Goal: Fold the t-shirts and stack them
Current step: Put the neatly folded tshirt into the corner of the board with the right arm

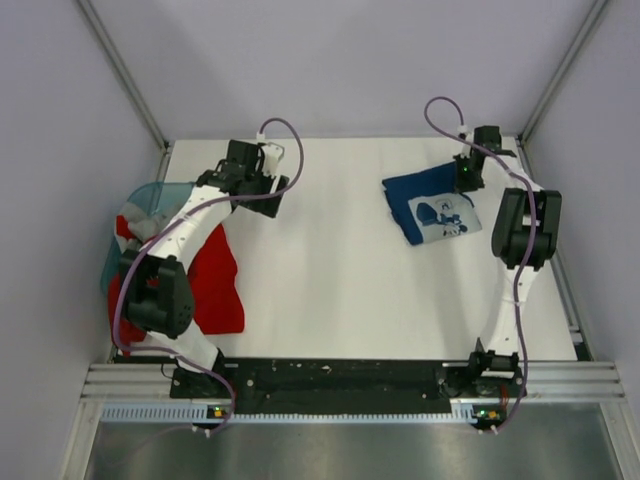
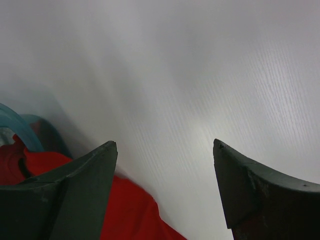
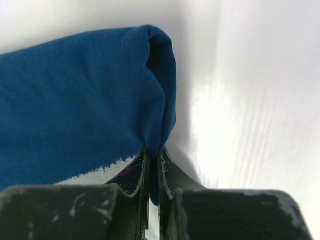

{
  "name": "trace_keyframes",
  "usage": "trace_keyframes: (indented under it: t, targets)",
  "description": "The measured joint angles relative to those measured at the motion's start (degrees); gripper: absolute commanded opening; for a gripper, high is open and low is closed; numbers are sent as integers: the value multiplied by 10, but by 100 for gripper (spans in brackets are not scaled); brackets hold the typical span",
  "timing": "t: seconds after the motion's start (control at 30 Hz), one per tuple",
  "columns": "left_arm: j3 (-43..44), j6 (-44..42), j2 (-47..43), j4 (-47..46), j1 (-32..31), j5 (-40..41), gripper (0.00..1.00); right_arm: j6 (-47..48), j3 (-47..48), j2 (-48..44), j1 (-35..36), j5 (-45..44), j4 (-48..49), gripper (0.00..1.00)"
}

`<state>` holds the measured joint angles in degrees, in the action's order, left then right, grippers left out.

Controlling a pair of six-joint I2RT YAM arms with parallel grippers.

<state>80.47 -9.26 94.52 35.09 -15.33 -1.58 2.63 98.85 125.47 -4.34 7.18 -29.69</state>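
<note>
- Currently the blue shirt (image 1: pixel 432 205) lies folded into a compact, slightly skewed rectangle in the upper right of the overhead view, flat on the white table (image 1: pixel 340 290).
- Up close in the right wrist view, the blue shirt (image 3: pixel 75 100) fills the left and centre of the frame as a soft knit with a rounded fold at its top right corner.
- The right pincer (image 1: pixel 465 180) sits at the shirt's upper right edge; in its own camera the right pincer (image 3: pixel 152 160) has its fingers pressed nearly together, with a pinch of the blue fold caught between them.
- A white print (image 1: pixel 445 217) with a blue figure covers the shirt's lower right part; any lettering on it is too small to read.
- The red shirt (image 1: pixel 215 280) is spread loosely at the left of the overhead view, partly hidden under the left arm (image 1: pixel 160 290). It also shows at the bottom left of the left wrist view (image 2: pixel 130 215).
- A see-through teal basket (image 1: pixel 155 195) stands at the far left edge, with red cloth and a pale shirt (image 1: pixel 130 212) bunched in it.
- The left pincer (image 1: pixel 268 188) is at upper centre left, well apart from the blue shirt; its camera shows the left pincer (image 2: pixel 165 145) spread wide over bare table, gripping nothing.
</note>
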Motion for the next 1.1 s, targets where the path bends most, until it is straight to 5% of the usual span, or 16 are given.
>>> trace_keyframes:
  t: [0.43, 0.77, 0.87, 0.9, 0.97, 1.0, 1.1]
  targets:
    - [-3, -16, -2, -1, 13, 36, 82, 14, 151, 98, -105, -99, -41, 0]
    - [-3, -19, -2, -2, 13, 55, 82, 12, 238, 152, -115, -133, -42, 0]
    - [-3, -21, -2, -3, 13, 57, 82, 3, 252, 161, -114, -140, -40, 25]
    - [-3, -23, -2, -4, 13, 57, 82, -2, 258, 165, -114, -143, -39, 40]
    - [-3, -24, -2, -4, 13, 58, 82, -8, 262, 169, -115, -155, -31, 86]
    - [-3, -25, -2, -4, 13, 58, 82, -13, 262, 169, -115, -163, -29, 99]
    - [-4, -27, -2, -4, 13, 60, 82, -38, 262, 168, -116, -185, -16, 99]
